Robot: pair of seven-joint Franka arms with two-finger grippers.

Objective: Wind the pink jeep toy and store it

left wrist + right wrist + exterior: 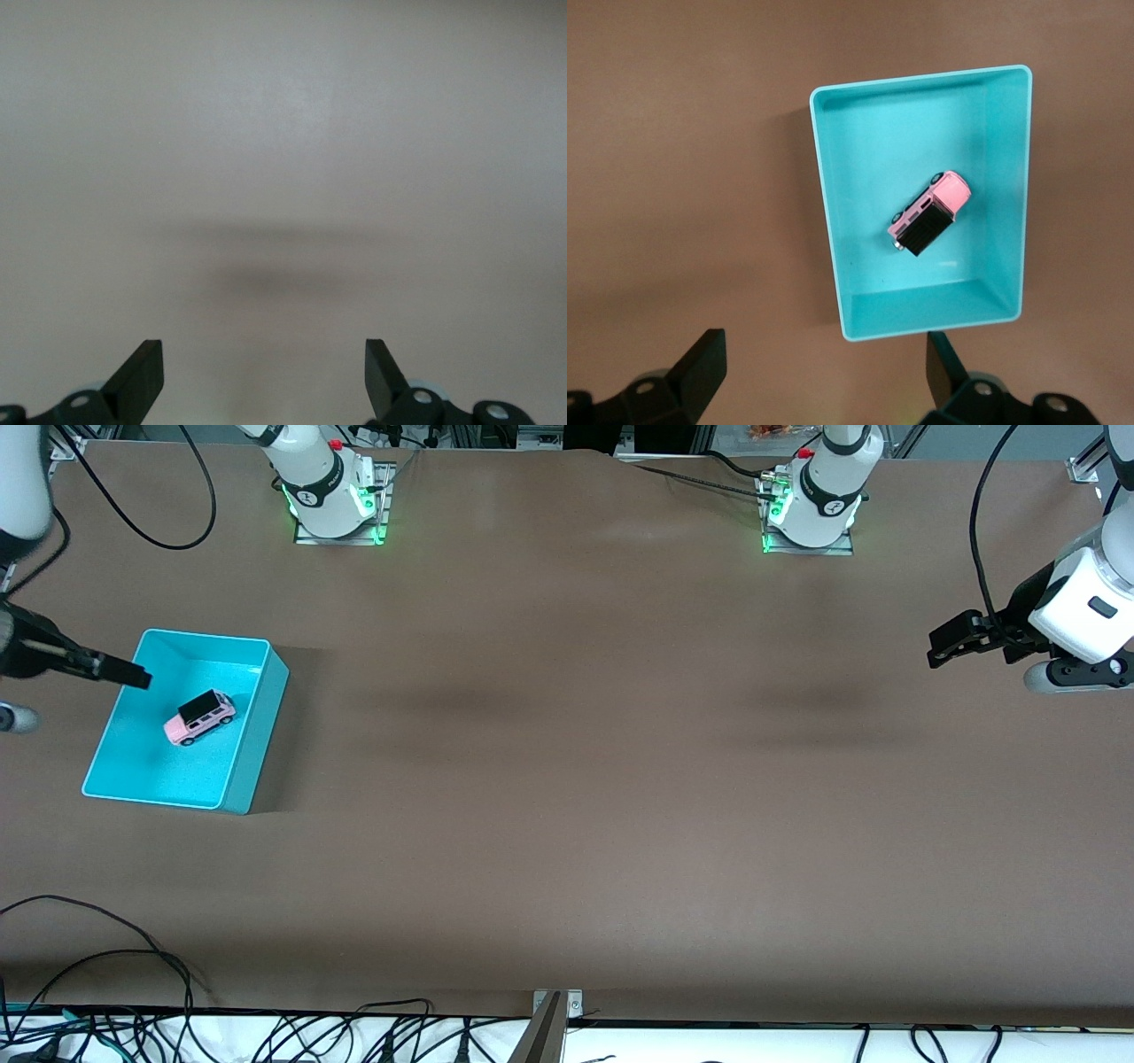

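1. The pink jeep toy (200,718) lay inside the turquoise bin (257,731), on the bin's floor, roughly in its middle and apart from all four walls.
2. It stood on its wheels, black roof up, set at a slant to the bin's walls.
3. The bin sat on the brown bench (585,779) at the right arm's end.
4. The right gripper (133,676) hung in the air over the bin's edge at that end of the bench; its jaws stood wide apart and held nothing.
5. In the right wrist view the bin (1005,186) and the jeep (930,213) lay below the spread jaws, touched by neither.
6. The left gripper (952,640) hovered over bare bench at the left arm's end, well apart from the bin, jaws wide and empty.
7. Black cables (115,957) trailed over the bench's near edge.
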